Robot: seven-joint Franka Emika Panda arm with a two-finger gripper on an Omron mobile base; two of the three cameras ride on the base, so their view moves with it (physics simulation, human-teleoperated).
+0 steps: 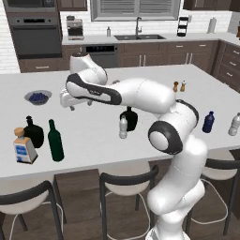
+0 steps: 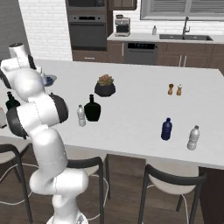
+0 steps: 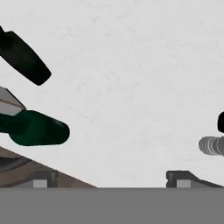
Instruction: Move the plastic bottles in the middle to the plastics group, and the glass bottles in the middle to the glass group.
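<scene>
1. The small clear plastic bottle (image 1: 123,127) sat mid-counter, touching or just beside a squat black flask (image 1: 130,118). Both looked like leftovers still needing sorting.
2. The tall dark green wine bottle (image 1: 56,140) stood upright at the left end, next to another round black flask (image 1: 33,132) and the square cork-stoppered bottle (image 1: 24,147) with its blue label. That was the glass group, so the green one seemed already placed.
3. Over on the right end, the dark blue bottle (image 2: 166,129) and a ribbed greyish plastic one (image 2: 193,138) made up the plastics group.
4. The gripper (image 1: 71,99) hung above the white counter (image 1: 154,75) between the two clusters, fingers spread wide, holding nothing.
5. Surfaces: matte speckled counter, glossy dark glass, cloudy ridged plastic.
6. A blue bowl (image 1: 38,97) and a potted succulent (image 2: 105,85) sat further back.
</scene>
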